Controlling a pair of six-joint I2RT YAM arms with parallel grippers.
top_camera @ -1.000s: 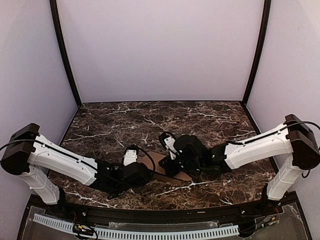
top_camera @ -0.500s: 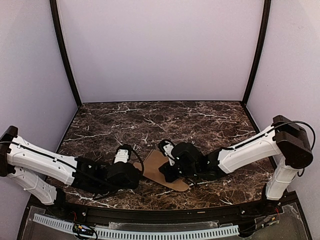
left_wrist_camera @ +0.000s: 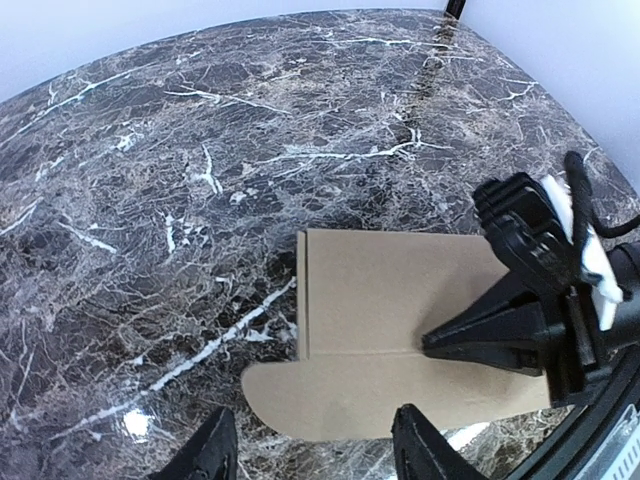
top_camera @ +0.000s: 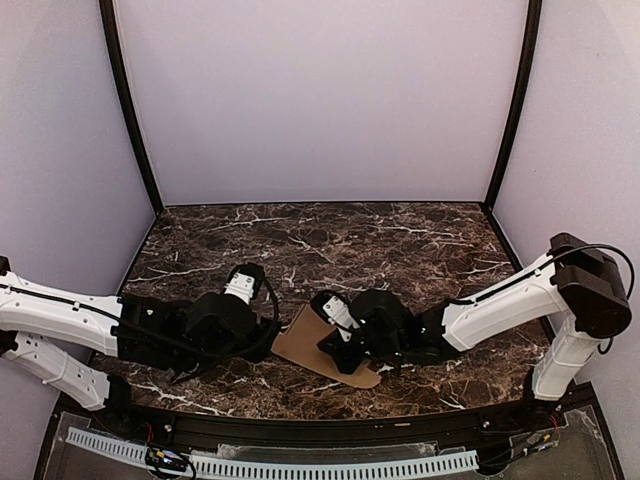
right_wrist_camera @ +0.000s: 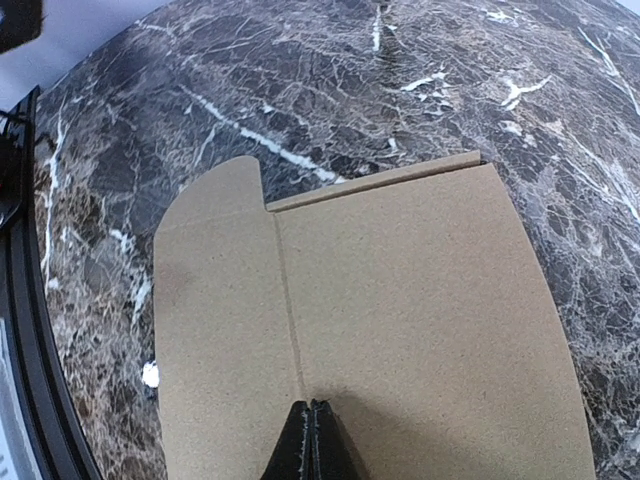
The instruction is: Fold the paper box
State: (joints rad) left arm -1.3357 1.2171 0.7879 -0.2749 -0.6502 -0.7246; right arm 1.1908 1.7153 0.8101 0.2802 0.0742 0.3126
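The paper box [top_camera: 303, 342] lies flat on the marble table as a tan cardboard piece with a rounded flap and a straight crease; it also shows in the left wrist view [left_wrist_camera: 390, 300] and the right wrist view [right_wrist_camera: 400, 300]. My right gripper [right_wrist_camera: 313, 412] is shut, its joined tips pressing down on the cardboard at the crease; it also shows from above [top_camera: 330, 350] and in the left wrist view [left_wrist_camera: 428, 345]. My left gripper [left_wrist_camera: 313, 425] is open and empty, its fingers just short of the flap's rounded edge, left of the box [top_camera: 262, 338].
The dark marble table [top_camera: 330, 240] is closed in by pale walls at the back and sides. A black rail [top_camera: 300, 435] runs along the near edge in front of the cardboard.
My left arm has drawn back to the left, off the cardboard, and more of the box now shows. My right gripper stays on the box and has shifted slightly down.
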